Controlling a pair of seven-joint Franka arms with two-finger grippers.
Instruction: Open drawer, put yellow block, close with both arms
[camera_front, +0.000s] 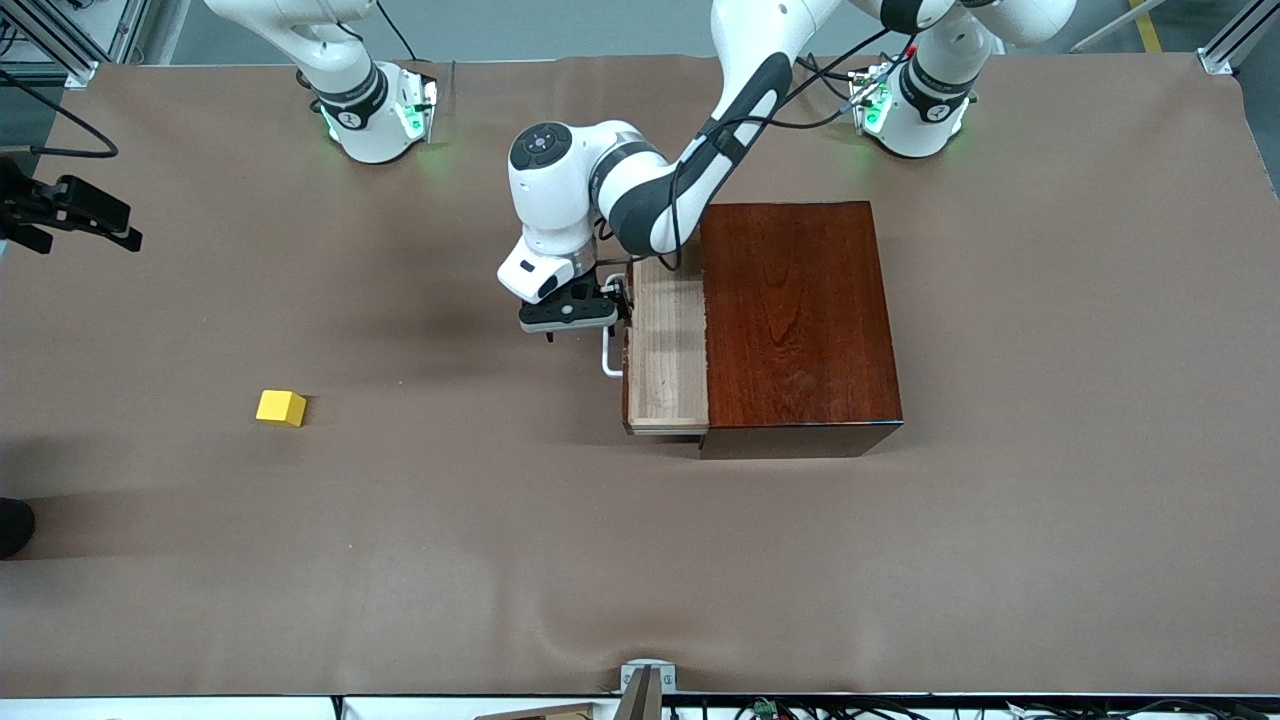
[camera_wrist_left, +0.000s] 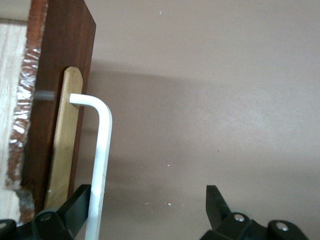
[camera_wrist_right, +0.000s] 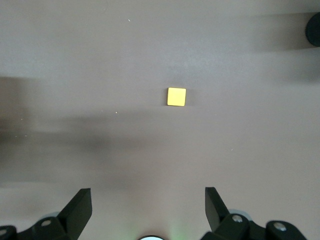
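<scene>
The pale wood drawer (camera_front: 667, 350) is seen partly slid out, its white handle (camera_wrist_left: 100, 160) between the spread fingers of the left gripper (camera_wrist_left: 147, 210), apparently ungripped. The small yellow block (camera_front: 281, 407) lies on the surface (camera_front: 400, 550) under the released right gripper (camera_wrist_right: 147, 210).

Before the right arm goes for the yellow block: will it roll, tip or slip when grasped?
The yellow block looks like a flat-faced cube lying on the brown table cover, so it probably won't roll or tip. Its parallel sides should suit the open right gripper, hanging above it. It looks small and rigid, likely light; a glancing touch might slide it.
</scene>
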